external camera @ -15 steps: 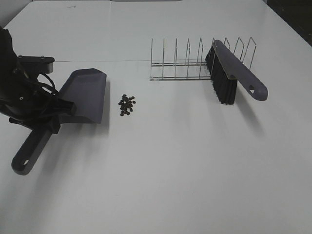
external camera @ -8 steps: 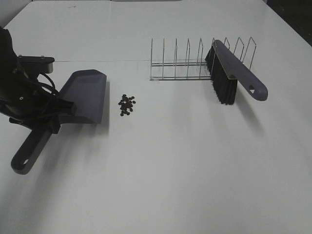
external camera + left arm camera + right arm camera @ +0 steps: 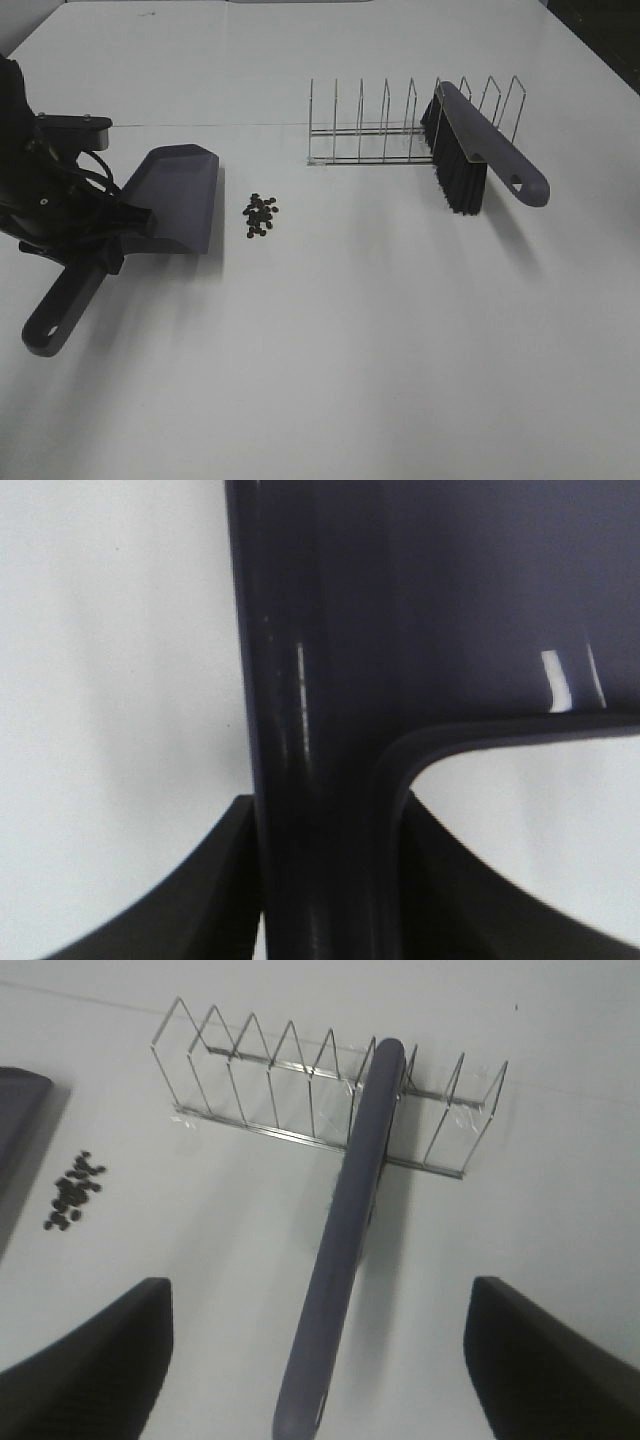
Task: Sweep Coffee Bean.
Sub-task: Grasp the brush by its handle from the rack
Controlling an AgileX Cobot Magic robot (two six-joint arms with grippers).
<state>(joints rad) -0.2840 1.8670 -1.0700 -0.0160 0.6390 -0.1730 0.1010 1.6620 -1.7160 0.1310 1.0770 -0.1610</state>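
Observation:
A small pile of coffee beans (image 3: 260, 215) lies on the white table, also seen in the right wrist view (image 3: 72, 1192). The grey-purple dustpan (image 3: 180, 195) sits just left of the pile, its lip facing the beans. My left gripper (image 3: 115, 238) is shut on the dustpan handle (image 3: 320, 810), with a finger (image 3: 215, 890) on each side. The brush (image 3: 480, 150) leans in the wire rack (image 3: 370, 135), bristles down. My right gripper (image 3: 320, 1295) is open wide above the brush handle (image 3: 345, 1240) and holds nothing; it is out of the exterior view.
The wire rack (image 3: 270, 1080) stands behind the beans to the right, with several upright dividers. The white table (image 3: 350, 350) stretches out in front. The left arm's black body and cables (image 3: 40, 180) crowd the left edge.
The dustpan and my left gripper have stayed in place. The beans, brush and rack have not moved.

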